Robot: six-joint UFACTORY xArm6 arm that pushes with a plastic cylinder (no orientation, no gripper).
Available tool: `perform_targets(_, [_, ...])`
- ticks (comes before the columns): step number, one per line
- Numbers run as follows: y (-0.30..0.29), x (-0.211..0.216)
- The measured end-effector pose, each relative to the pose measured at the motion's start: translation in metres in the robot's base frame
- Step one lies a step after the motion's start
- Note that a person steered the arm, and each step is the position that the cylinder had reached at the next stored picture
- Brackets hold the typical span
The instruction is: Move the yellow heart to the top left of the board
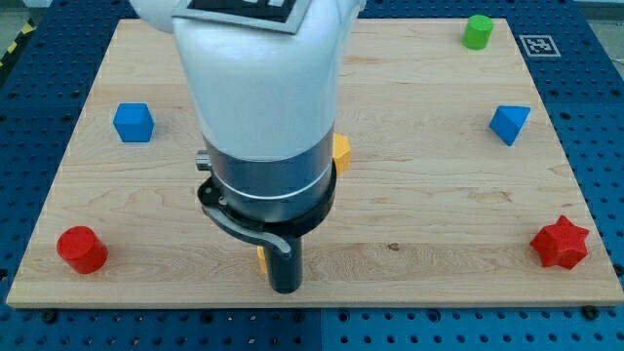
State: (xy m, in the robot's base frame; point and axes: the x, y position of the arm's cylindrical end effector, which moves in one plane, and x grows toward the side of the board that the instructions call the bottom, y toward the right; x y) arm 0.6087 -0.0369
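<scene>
Arm loomed over the wooden board, rod's tip visible but its contact could not be told, a yellow sliver touching the rod's left, shape unclear, another yellow block peeking out at the arm's right.

board: pale wood
view's left of my tip: red cylinder, blue cube
view's right: red star, blue block, green block
just above: yellow block, half hidden
touching its left: yellow sliver

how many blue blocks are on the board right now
2. One blue cube sits near the view's left edge, upper half. One blue block, roughly wedge-shaped, sits near the view's right edge at similar height. The arm covers the board's middle, so another could be hidden behind it.
</scene>
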Motion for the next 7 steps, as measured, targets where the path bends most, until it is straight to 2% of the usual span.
perform_targets(2, [-0.002, -0.008])
perform_targets(4, [0.006, -0.038])
perform_targets(6, [-0.023, -0.040])
perform_targets(7, [-0.033, -0.056])
